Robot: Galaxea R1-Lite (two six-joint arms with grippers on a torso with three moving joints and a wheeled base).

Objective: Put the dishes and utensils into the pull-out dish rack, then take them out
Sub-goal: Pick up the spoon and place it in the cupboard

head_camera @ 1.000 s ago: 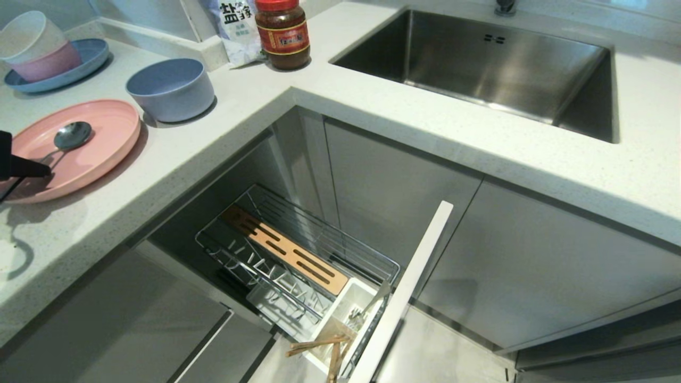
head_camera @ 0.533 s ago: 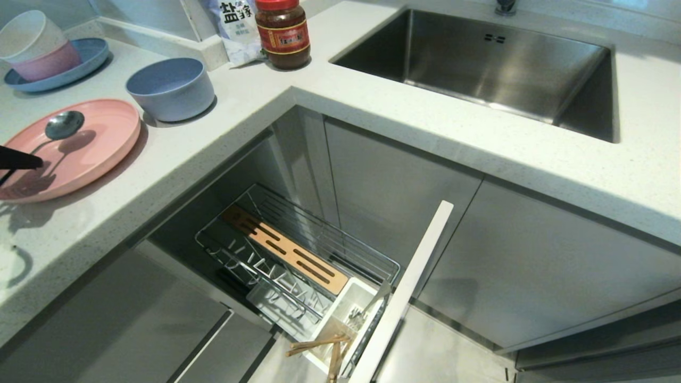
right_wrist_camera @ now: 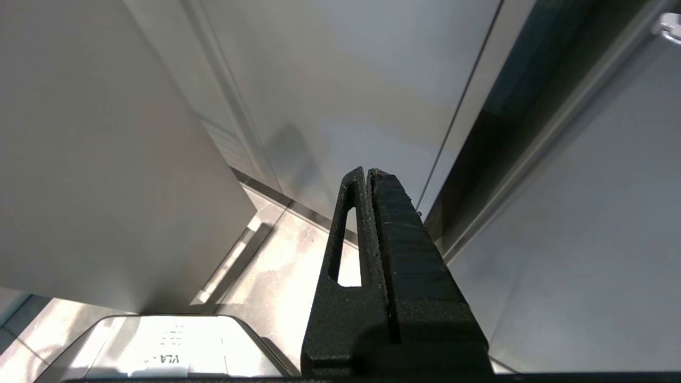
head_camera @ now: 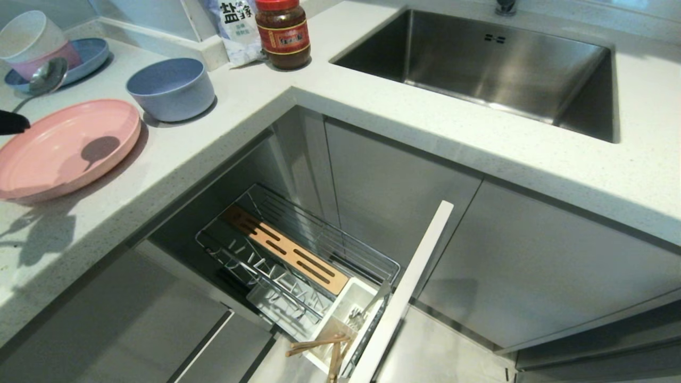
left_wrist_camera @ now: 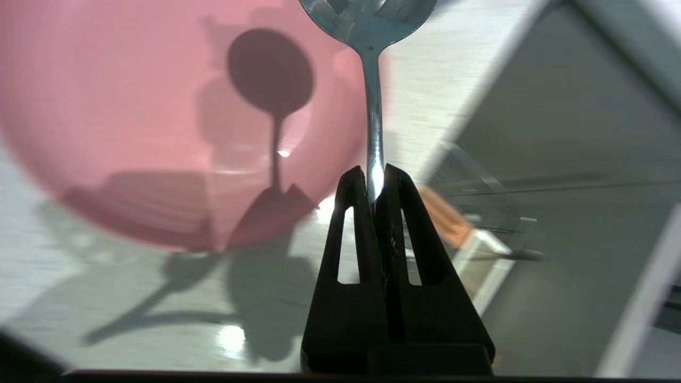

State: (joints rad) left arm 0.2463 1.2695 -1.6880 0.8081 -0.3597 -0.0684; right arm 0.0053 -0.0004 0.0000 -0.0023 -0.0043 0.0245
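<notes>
My left gripper (left_wrist_camera: pixel 375 171) is shut on the handle of the steel spoon (left_wrist_camera: pixel 372 106), holding it in the air above the pale-pink plate (left_wrist_camera: pixel 133 133). In the head view only the gripper's black tip (head_camera: pixel 11 123) shows at the left edge, with the spoon (head_camera: pixel 47 75) raised over the plate (head_camera: pixel 64 146). The blue-grey bowl (head_camera: pixel 171 88) stands behind the plate. Below the counter the pull-out dish rack (head_camera: pixel 298 260) is drawn out; its white utensil cup (head_camera: pixel 346 314) holds the chopsticks (head_camera: pixel 324 346) and a fork (head_camera: pixel 357 316). My right gripper (right_wrist_camera: pixel 368 173) hangs shut and empty near the floor.
Cream and pink bowls (head_camera: pixel 37 45) on a blue plate sit at the far left. A red-lidded jar (head_camera: pixel 282 33) and a white bag (head_camera: pixel 234 26) stand at the counter corner, with the steel sink (head_camera: pixel 479 64) to the right. The rack's pale front panel (head_camera: pixel 404 287) juts out.
The left gripper has lifted the spoon off the pink plate and carried it up and back; the spoon's shadow now falls on the bare plate.
</notes>
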